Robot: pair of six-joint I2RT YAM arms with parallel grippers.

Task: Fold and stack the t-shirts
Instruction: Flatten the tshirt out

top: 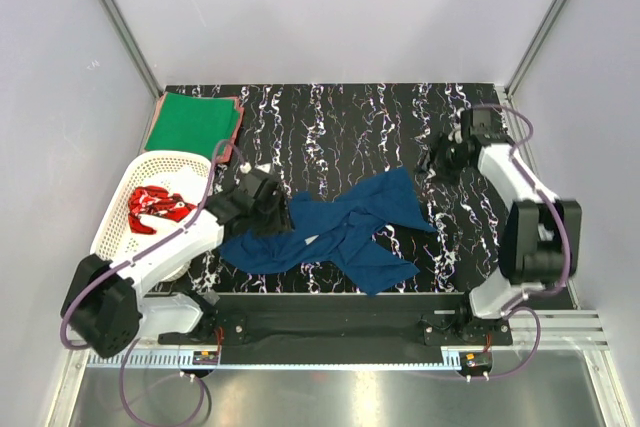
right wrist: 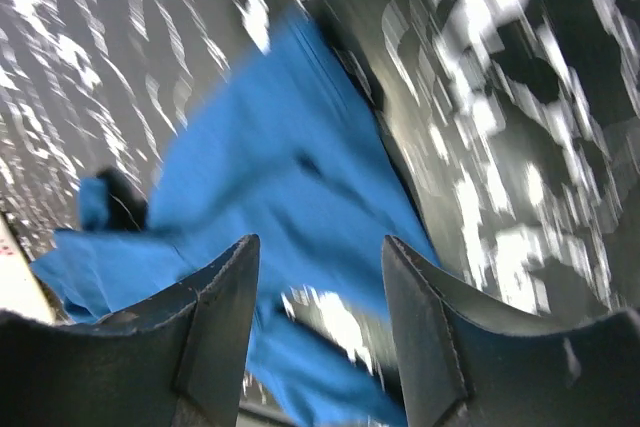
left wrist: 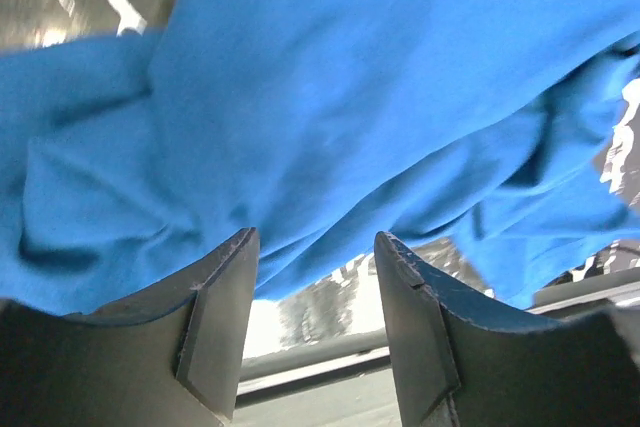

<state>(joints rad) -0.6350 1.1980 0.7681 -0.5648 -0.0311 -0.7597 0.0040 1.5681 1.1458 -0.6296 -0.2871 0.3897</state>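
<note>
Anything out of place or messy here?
The navy t-shirt lies twisted and bunched in the middle of the table, not flat. The red t-shirt sits crumpled in the basket. The green t-shirt, far left, looks neatly folded.

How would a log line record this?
blue t-shirt: crumpled | left end effector: open at its edge | right end effector: open, empty | green t-shirt: folded

text: none legible | red t-shirt print: too small to read

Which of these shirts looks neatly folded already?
The green t-shirt, far left corner: flat and squared. The blue t-shirt sprawls crumpled mid-table; the red t-shirt is bunched in the basket.
</note>
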